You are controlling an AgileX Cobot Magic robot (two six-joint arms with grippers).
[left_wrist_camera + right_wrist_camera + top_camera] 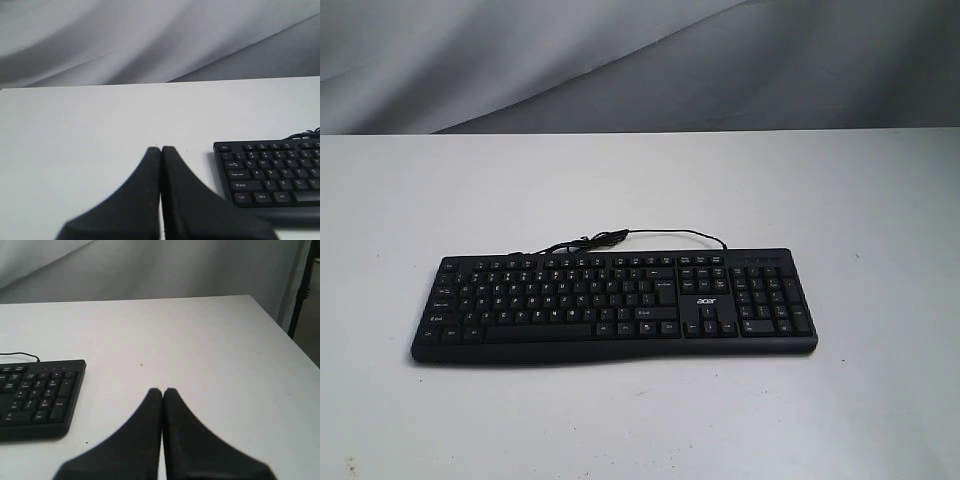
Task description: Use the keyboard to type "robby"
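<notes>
While wide black plastic keyboard (615, 300) lies untouched, left gripper (161, 149), right gripper (162, 390) both pinched together, empty — typing seemingly unstarted; next: approach first letter.

Left pincer (161, 148): two matte black fingers (135, 205), smooth, broad at base, tapering to narrow rounded tips. Right pincer (162, 390): same black tapered pair.

The keyboard (615, 305) looks matt black plastic, the table (420, 200) smooth matt white, the backdrop (620, 60) creased grey cloth.
</notes>
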